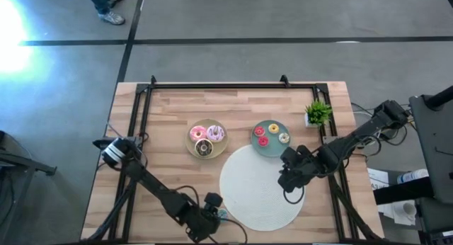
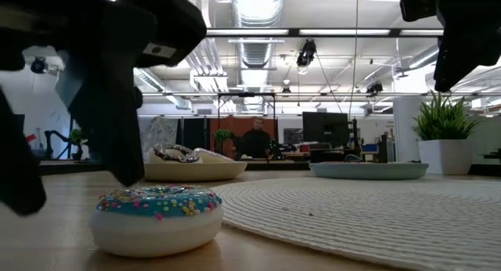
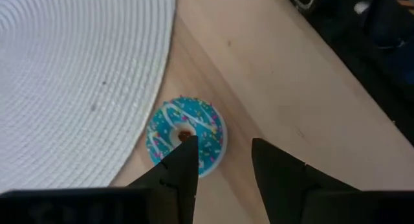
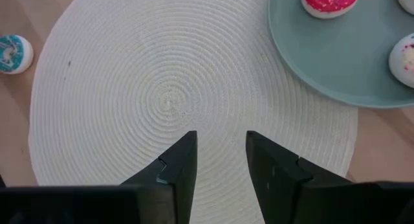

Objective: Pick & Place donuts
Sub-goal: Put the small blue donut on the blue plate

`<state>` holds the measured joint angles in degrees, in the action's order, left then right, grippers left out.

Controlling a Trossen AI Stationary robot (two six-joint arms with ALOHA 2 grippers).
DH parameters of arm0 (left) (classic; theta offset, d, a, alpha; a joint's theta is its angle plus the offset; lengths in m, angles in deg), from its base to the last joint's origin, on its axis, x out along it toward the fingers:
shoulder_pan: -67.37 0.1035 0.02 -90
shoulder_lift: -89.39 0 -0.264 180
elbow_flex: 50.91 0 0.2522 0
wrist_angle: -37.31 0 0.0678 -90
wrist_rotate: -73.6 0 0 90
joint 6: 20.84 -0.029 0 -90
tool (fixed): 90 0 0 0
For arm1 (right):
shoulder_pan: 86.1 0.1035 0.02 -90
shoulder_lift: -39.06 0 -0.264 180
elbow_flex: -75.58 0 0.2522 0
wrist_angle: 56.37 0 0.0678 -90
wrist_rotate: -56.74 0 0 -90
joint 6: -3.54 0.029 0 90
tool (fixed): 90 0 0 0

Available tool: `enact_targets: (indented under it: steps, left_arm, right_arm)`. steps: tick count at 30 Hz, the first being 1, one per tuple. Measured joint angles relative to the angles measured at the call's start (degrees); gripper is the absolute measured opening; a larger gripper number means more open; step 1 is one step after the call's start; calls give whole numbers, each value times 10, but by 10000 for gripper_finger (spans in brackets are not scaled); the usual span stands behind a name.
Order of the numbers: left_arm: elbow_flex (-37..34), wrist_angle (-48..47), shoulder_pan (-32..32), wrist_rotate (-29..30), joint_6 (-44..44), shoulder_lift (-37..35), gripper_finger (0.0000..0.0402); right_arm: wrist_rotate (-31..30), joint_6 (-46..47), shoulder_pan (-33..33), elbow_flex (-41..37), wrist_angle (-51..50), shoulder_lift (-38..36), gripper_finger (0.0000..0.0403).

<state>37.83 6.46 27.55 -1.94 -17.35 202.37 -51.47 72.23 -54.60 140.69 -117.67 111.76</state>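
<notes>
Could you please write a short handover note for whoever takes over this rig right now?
Left gripper: open, above the blue-iced sprinkled donut on the wood beside the white woven mat.
Right gripper: open, empty, over the mat.
Done: three larger donuts on the beige plate; four mini ones on the teal plate.
Left: grasp and place the blue donut.

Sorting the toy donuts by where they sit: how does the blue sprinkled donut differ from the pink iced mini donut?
The blue sprinkled donut lies on bare wood beside the white woven mat; the pink iced mini donut sits on the teal plate. Blue icing carries white drizzle; the pink shows none. Both are rings lying flat.
</notes>
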Motion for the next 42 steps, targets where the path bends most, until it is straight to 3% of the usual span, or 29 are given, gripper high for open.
enact_targets:
  steps: [11,27,33,42]
  left_arm:
    - [0,12,10,12,-5,15,60]
    - [-2,64,27,4,-84,36,53]
    - [0,40,28,24,-73,25,63]
    - [2,34,28,20,-47,24,122]
  right_arm:
    - [-13,0,0,0,-1,0,119]
    - [-14,15,0,-4,-3,0,118]
    - [-13,19,0,-8,-2,0,118]
    - [-13,28,-1,-10,-2,0,118]
